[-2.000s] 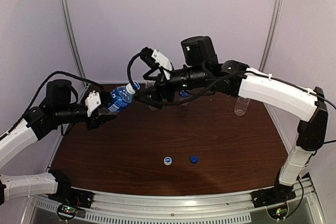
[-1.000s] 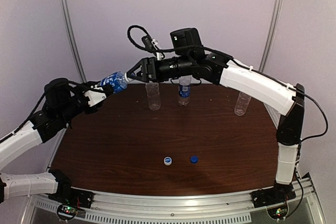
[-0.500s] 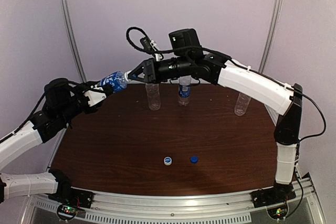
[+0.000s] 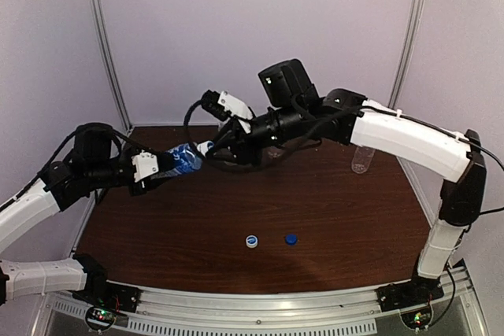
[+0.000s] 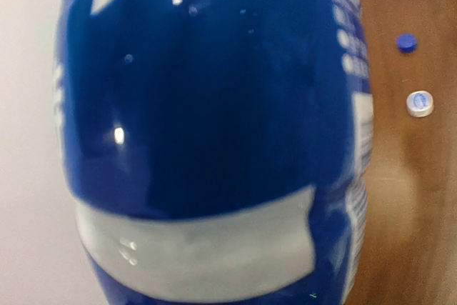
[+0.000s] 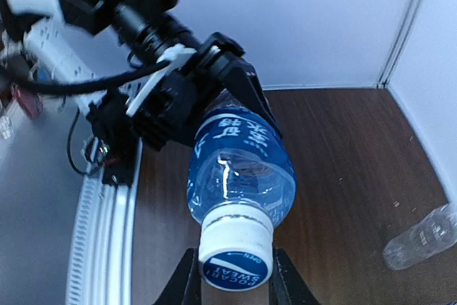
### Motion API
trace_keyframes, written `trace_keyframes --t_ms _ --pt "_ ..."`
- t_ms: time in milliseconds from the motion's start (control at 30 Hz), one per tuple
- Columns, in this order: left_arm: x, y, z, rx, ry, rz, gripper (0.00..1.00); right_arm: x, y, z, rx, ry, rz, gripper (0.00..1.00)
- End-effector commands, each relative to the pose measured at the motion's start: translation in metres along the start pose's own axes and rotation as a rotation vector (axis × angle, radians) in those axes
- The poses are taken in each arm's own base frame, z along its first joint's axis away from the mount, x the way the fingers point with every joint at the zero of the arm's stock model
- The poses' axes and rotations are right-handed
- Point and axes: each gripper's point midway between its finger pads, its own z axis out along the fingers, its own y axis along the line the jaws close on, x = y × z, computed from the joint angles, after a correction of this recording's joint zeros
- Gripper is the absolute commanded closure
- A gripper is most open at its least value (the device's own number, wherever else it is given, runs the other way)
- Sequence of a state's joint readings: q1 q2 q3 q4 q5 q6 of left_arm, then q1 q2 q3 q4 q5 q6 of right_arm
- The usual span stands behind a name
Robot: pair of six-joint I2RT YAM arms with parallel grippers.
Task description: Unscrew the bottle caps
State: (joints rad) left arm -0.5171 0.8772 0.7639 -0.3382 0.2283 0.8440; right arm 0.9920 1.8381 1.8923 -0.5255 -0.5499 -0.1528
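both arms meeting on one bottle above the table

the left gripper [image 4: 152, 169] is clamping the blue-labelled bottle [image 4: 183, 158] by its body and holding it in the air over the 10 o'clock part of the table [image 4: 331, 218], tilted close to level, with the neck pointing toward 2 o'clock. the bottle's blue label is filling the left wrist view. the right gripper [image 6: 235, 285] is reaching in from 2 o'clock and pinching the white cap [image 6: 235, 251]; in the right wrist view its fingers [image 6: 184, 285] are sitting one on each side of the cap and touching it. the cap is sitting on the bottle's neck with its blue-printed top facing that camera. two loose caps are lying on the wood toward 6 o'clock, near each other but apart: a white-and-blue cap [image 4: 252, 241], and a dark blue cap [image 4: 291, 238] at its 3 o'clock. a clear bottle [image 4: 361, 157] is standing toward the table's 2 o'clock corner, partly hidden behind the right arm
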Motion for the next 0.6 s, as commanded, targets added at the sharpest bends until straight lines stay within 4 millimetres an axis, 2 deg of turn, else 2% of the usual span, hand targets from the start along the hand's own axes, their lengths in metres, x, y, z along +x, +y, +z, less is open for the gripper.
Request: trace_keyframes --t_ms 0,67,133,333,433,567 --pt "-0.030 -0.077 -0.023 0.399 -0.188 -0.099 0.66 0.015 0.027 -0.029 0.089 0.036 -0.672 1.00" --pt "-0.034 -0.081 -0.025 0.422 -0.203 -0.142 0.65 0.029 0.034 -0.028 0.114 0.081 -0.882 1.00" --pt "-0.035 -0.083 -0.027 0.434 -0.211 -0.164 0.65 0.034 0.035 -0.027 0.146 0.112 -0.982 1.00" --pt "-0.031 -0.086 -0.026 0.434 -0.197 -0.158 0.66 0.021 0.025 -0.035 0.277 0.095 -1.067 1.00" --pt "-0.032 -0.079 -0.024 0.398 -0.201 -0.159 0.66 0.022 0.032 -0.030 0.259 0.064 -1.060 1.00" --pt "-0.037 -0.073 -0.025 0.382 -0.218 -0.152 0.66 0.024 0.036 -0.023 0.251 0.054 -1.040 0.81"
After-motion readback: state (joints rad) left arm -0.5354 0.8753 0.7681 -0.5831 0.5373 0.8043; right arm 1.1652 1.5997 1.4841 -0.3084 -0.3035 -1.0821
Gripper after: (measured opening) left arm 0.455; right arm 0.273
